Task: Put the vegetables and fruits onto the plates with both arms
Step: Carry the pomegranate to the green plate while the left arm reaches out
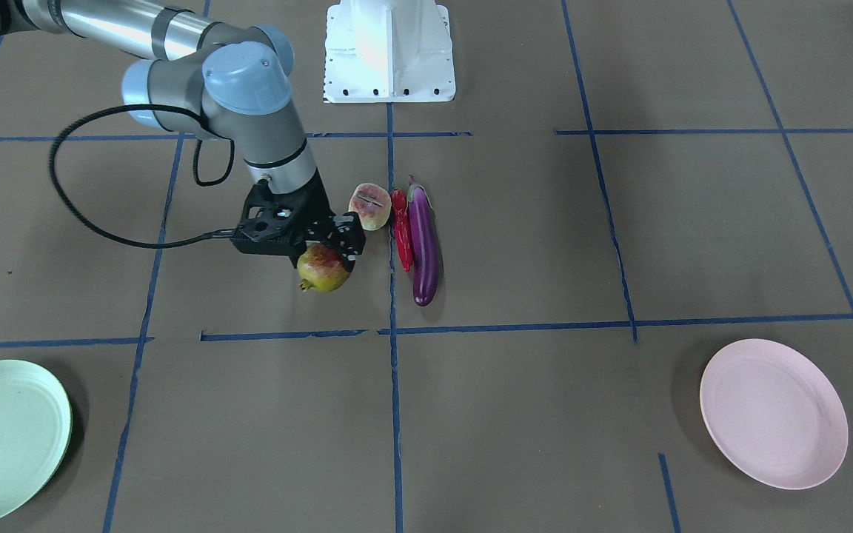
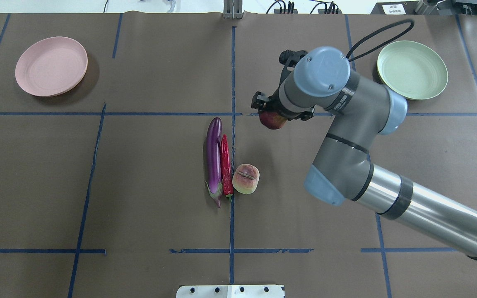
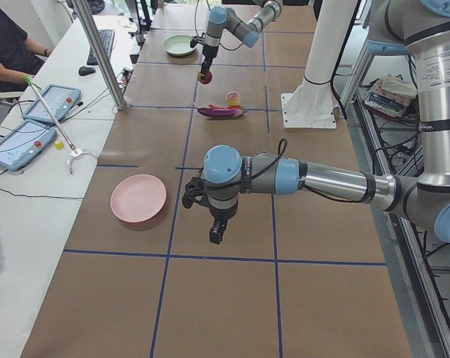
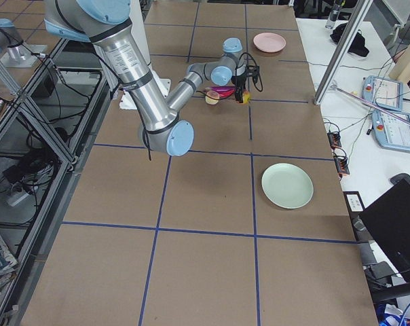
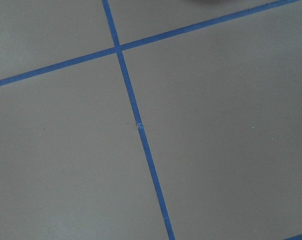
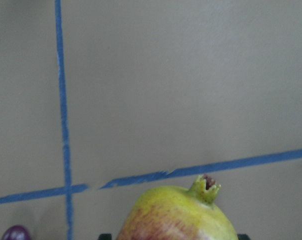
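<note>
1. Two fruits are counted: one round red-and-yellow-green pomegranate (image 1: 323, 270) is gripped in the jaws of the silver-grey right arm (image 1: 249, 104) above the brown surface (image 1: 545, 414); one pinkish-cream cut fruit half (image 1: 369, 206) lies nearby.
2. Two vegetables are laid touching: one long glossy purple eggplant (image 1: 424, 248) and one thin red chili pepper (image 1: 401, 229).
3. Two round matte plates, one mint green (image 1: 4, 440) and one pale pink (image 1: 773, 412), are set well apart.
4. Whether the jaws of the left arm (image 3: 299, 175) are wide or narrow cannot be told.
</note>
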Available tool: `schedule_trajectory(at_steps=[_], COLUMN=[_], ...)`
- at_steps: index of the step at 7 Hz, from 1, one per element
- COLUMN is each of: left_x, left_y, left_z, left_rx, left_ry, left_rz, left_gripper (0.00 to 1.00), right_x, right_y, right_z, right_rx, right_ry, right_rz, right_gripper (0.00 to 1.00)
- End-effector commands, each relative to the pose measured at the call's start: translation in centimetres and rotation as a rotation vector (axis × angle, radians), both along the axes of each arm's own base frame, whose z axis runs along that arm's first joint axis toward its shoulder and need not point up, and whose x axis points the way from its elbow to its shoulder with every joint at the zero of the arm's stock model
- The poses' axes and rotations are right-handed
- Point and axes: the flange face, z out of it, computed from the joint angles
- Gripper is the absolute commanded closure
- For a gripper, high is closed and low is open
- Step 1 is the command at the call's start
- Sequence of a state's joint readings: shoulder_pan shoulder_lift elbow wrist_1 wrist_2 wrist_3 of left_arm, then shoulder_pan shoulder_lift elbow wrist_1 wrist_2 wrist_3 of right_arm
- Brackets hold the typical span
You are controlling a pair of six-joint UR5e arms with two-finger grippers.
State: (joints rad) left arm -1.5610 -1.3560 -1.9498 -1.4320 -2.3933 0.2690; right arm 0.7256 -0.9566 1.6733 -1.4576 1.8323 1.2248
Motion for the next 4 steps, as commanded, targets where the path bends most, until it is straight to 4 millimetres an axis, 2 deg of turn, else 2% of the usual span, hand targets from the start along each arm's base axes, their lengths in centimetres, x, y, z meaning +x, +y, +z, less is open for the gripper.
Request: schedule_trajectory(at_steps=[1, 3, 4], left_x=[2.2, 5.8, 10.0], left_y=[-0.3, -1.9, -3.6], left_z=[-0.7, -3.1, -5.5], left_rx=[-0.030, -0.023, -0.033], left_ry=[0.071, 0.082, 0.095], left_rz=[0.013, 0.003, 0.005], left_gripper=[0.00, 0.00, 0.00], right_x=[9.0, 17.1, 19.9], right_y=[-7.0, -13.8, -15.8], right_z=[6.9, 14.2, 17.7], right_rx=[0.091, 0.120, 0.113], right_ry=[0.171, 0.312, 0.369], right_rz=[-0.099, -0.194, -0.241], right_gripper=[1.00, 1.00, 1.00])
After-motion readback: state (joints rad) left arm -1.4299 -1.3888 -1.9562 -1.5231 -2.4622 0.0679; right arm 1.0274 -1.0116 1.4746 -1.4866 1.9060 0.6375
